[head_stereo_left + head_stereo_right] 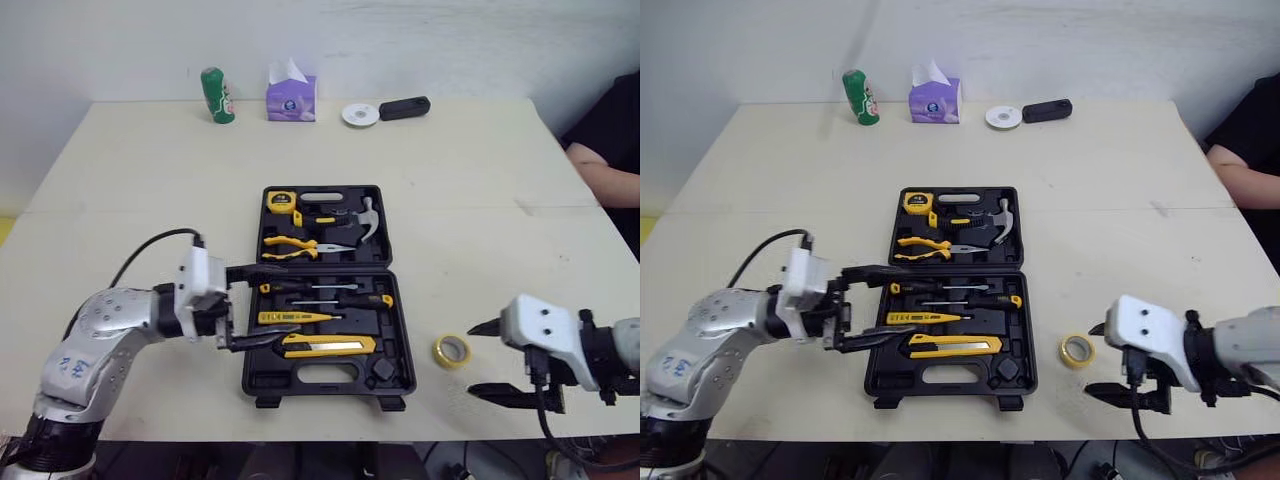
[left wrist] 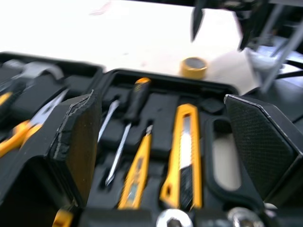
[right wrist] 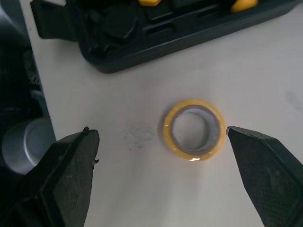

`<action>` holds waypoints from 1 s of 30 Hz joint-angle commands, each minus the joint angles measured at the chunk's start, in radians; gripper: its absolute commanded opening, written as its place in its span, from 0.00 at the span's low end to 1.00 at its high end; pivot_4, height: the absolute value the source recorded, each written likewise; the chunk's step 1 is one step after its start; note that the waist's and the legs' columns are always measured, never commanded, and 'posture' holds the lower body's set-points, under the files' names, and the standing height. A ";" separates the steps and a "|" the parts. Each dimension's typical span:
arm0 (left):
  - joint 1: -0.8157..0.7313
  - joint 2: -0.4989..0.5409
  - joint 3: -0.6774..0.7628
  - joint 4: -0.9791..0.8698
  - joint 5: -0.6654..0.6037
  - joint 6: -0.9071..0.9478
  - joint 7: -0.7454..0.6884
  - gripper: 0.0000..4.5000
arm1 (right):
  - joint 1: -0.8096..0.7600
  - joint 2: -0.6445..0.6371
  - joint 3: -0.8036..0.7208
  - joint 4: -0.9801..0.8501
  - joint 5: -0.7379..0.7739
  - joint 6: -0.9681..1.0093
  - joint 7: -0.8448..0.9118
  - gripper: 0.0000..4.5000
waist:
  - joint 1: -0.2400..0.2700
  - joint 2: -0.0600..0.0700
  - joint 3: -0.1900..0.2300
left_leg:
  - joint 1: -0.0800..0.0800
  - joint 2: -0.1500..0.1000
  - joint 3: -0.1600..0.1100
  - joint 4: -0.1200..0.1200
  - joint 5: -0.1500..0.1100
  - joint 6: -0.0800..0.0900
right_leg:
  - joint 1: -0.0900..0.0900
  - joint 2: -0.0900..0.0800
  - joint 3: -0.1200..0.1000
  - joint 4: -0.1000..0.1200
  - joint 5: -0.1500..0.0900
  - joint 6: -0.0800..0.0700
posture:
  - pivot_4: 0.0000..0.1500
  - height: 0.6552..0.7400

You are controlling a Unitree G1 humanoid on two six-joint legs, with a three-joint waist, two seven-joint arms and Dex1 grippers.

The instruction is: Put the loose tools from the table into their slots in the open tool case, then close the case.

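The black tool case [image 1: 402,340] lies open in the middle of the table. Its far half holds a tape measure [image 1: 280,200], pliers [image 1: 290,246] and a hammer [image 1: 365,222]. Its near half holds screwdrivers [image 1: 310,288], a yellow tester [image 1: 295,317] and a yellow utility knife [image 1: 328,346]. My left gripper [image 1: 280,305] hovers open over the near half's left side, with nothing between its fingers. A yellow tape roll [image 1: 452,350] lies loose on the table right of the case. My right gripper [image 1: 470,358] is open just right of the roll, its fingers spread on either side of it [image 3: 194,106].
Along the far edge stand a green can [image 1: 217,95], a purple tissue box [image 1: 291,95], a white disc [image 1: 360,114] and a black object [image 1: 404,107]. A person's arm [image 1: 605,170] rests at the right edge. The table's front edge runs close in front of the case and roll.
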 commanded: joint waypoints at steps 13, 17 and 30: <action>-0.020 -0.059 -0.161 -0.106 0.022 -0.053 -0.062 0.97 | -0.234 -0.037 0.279 -0.023 -0.067 0.175 -0.049 1.00 | 0.000 -0.001 0.001 | 0.000 0.000 0.000 0.001 0.001 0.000 | 0.000 0.000 0.000 0.001 0.000 0.000 | 1.00 1.00; -0.025 -0.069 -0.168 -0.104 0.032 -0.052 -0.041 0.97 | -0.260 -0.028 0.332 0.007 -0.115 0.142 -0.041 1.00 | 0.000 -0.001 0.001 | 0.000 0.000 0.000 0.001 0.001 0.000 | 0.000 0.000 0.000 0.001 0.000 0.000 | 1.00 1.00; 0.011 -0.073 -0.129 -0.110 0.029 -0.054 0.019 0.97 | -0.367 0.028 0.420 0.035 -0.168 0.144 -0.018 1.00 | -0.001 -0.001 0.001 | 0.000 0.000 0.000 0.001 0.001 0.000 | 0.000 0.000 0.000 0.001 0.000 0.000 | 1.00 1.00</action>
